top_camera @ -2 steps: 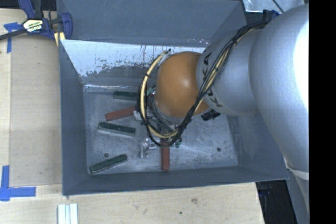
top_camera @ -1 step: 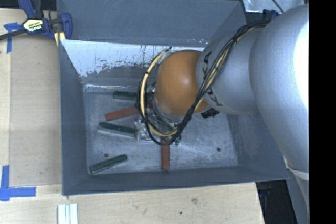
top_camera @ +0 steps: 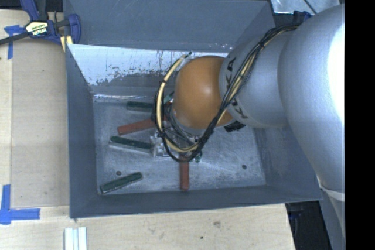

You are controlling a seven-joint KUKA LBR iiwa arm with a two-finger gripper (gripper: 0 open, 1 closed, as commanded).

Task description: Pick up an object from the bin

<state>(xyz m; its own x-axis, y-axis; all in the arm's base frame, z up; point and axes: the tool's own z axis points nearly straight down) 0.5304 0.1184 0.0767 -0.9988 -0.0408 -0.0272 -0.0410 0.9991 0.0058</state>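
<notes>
The tool (top_camera: 164, 147): open or closed, I cannot tell; the dark green stick (top_camera: 130, 143) lies just beside it, view-left, lengthwise toward it.

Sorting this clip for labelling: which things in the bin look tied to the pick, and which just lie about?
Nearest the gripper, so likeliest in play: dark green flat stick at its left; slanted reddish-brown flat stick above that.

Lying about: reddish-brown stick by the front wall; dark green stick near the back; dark green stick at front left.
</notes>
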